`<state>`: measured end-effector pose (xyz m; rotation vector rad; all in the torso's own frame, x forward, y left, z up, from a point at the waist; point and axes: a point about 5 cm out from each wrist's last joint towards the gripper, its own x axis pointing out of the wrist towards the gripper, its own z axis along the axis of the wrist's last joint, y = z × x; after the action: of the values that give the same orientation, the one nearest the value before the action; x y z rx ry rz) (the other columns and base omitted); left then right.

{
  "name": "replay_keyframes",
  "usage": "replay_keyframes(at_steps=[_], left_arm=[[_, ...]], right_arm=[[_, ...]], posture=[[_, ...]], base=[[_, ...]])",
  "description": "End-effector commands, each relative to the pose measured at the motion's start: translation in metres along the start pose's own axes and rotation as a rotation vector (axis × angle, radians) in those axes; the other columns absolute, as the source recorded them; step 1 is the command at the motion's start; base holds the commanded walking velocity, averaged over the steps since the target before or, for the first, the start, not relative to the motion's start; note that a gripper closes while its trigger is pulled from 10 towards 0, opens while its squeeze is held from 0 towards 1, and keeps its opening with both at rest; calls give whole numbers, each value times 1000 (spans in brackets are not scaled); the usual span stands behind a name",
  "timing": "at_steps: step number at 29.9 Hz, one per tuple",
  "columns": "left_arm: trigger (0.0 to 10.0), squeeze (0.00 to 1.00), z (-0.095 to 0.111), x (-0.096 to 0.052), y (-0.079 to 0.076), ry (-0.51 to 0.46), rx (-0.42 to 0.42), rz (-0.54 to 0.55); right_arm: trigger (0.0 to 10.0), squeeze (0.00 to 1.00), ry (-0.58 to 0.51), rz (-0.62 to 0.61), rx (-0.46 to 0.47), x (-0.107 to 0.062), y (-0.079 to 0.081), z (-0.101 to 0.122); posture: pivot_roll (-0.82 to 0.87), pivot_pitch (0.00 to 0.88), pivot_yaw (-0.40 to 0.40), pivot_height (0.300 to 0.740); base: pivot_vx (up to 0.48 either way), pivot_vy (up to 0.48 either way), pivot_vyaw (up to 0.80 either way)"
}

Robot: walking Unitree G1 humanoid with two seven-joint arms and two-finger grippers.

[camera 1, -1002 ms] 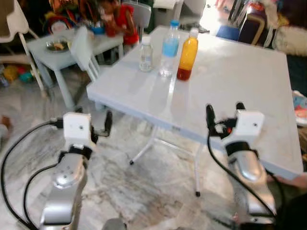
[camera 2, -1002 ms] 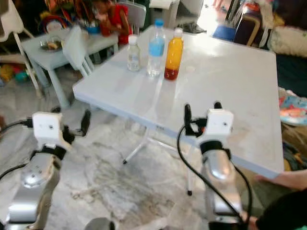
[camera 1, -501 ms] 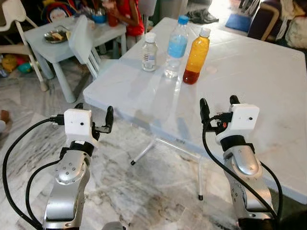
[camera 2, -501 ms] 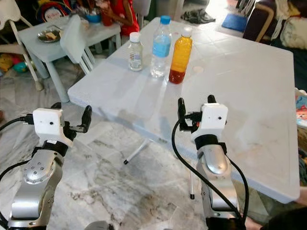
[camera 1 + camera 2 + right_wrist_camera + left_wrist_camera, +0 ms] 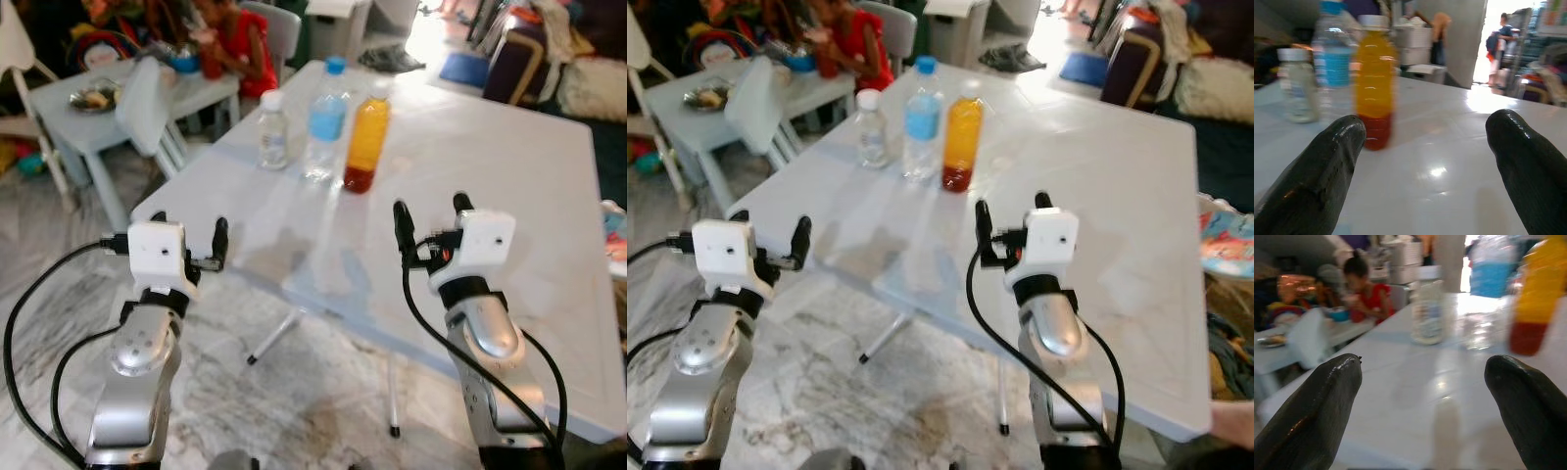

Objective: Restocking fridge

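While both arms are raised ahead of the body, the right gripper (image 5: 425, 213) hangs over the near part of the white folding table (image 5: 509, 176), fingers spread wide with nothing between them; the left gripper (image 5: 188, 233) sits at the table's near left edge, likewise parted and empty.

From the right gripper outward: the orange juice bottle (image 5: 365, 135) stands upright, ahead and a little to the left, well apart from the fingertips; in the right wrist view it (image 5: 1373, 81) lies just inside the left finger (image 5: 1317, 176) and off the centre line, so the approach needs a slight leftward shift.

Just left of the juice, the blue-labelled water bottle (image 5: 325, 118); further left again, the small clear bottle (image 5: 272, 129); all three upright in a tight row near the table's far left side, long axes vertical, so a side-on grasp suits.

From the left gripper: the small clear bottle (image 5: 1428, 306) sits between the fingers, straight ahead but far.

Judgement: right arm nearer the juice, left arm better lined up with the small bottle; neither is within reach yet.

Beyond the table, a person in red (image 5: 240, 44) sits at a low grey table (image 5: 69, 98).
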<state>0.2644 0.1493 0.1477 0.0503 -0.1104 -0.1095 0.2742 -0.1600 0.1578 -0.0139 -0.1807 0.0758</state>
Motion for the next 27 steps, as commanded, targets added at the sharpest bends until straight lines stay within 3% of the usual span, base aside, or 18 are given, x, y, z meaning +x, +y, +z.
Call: replay_keyframes(at_steps=[1,17,27], left_arm=[[10000,0,2,0,8,-5,18,25],[10000,0,3,4,8,-6,25,20],[10000,0,10,6,11,-33,26,19]], right_arm=[[10000,0,-21,19,14,2,6,5],[10000,0,-34,48,30,5,10,6],[10000,0,-65,37,-20,10,10,11]], posture=[[49,88,-30,740],[57,90,-23,740],[65,106,-25,740]], base=[[296,0,0],[292,0,0],[0,0,0]])
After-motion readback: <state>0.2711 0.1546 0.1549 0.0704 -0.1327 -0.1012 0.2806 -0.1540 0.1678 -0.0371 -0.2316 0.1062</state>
